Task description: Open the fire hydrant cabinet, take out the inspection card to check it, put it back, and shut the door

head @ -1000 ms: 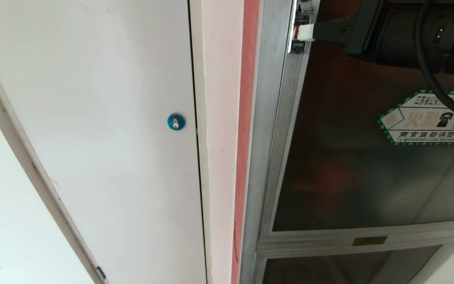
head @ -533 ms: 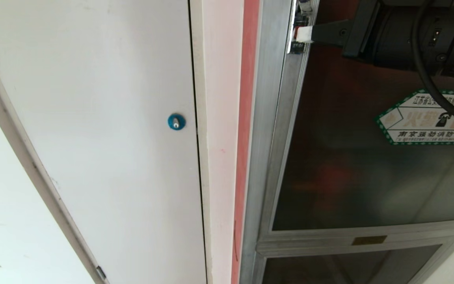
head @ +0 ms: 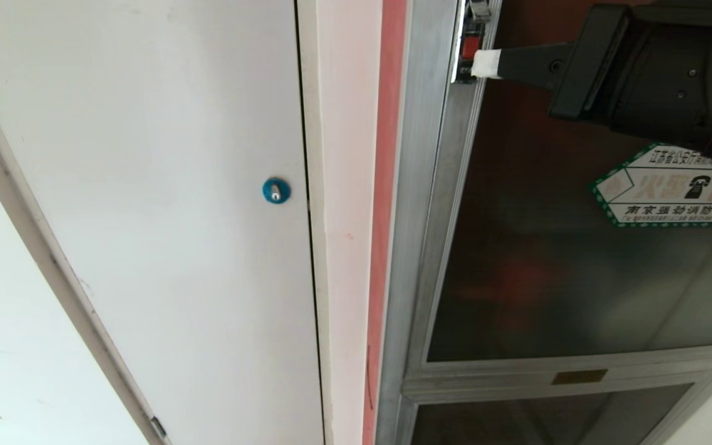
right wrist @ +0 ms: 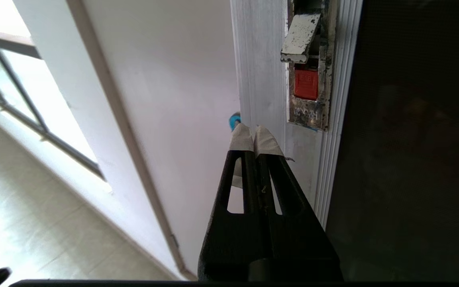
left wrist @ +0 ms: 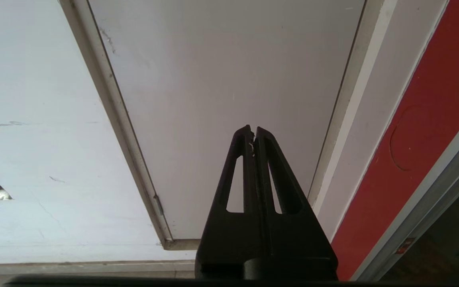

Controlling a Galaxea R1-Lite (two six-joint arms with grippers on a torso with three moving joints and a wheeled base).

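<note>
Looking at the head view, I see that my right gripper [head: 484,63] has moved a little down along the door's edge since a second ago. Before, its white taped tips covered the small red latch [head: 470,46]; now they are just below it and the red part shows free. The jaws are closed tight together and hold nothing. In the right wrist view the tips [right wrist: 255,137] point at the silver frame, beside and below the latch plate, and I cannot tell if they touch the metal.

The door [head: 578,259] of the fire hydrant cabinet [head: 421,247] appears closed, its frame lying flat, with the green-bordered sticker [head: 671,191] on the dark glass. The inspection card is not visible; I judge it is inside, behind the glass.

For the task, I think this means the opening step is only at its start: the closed tips have pressed the red button and are backing off it, the latch handle has popped out, and the door is not yet pulled open.

My left gripper [left wrist: 253,137] is parked, jaws closed and empty, pointing to the white door [head: 146,185] with the blue lock [head: 275,190].
</note>
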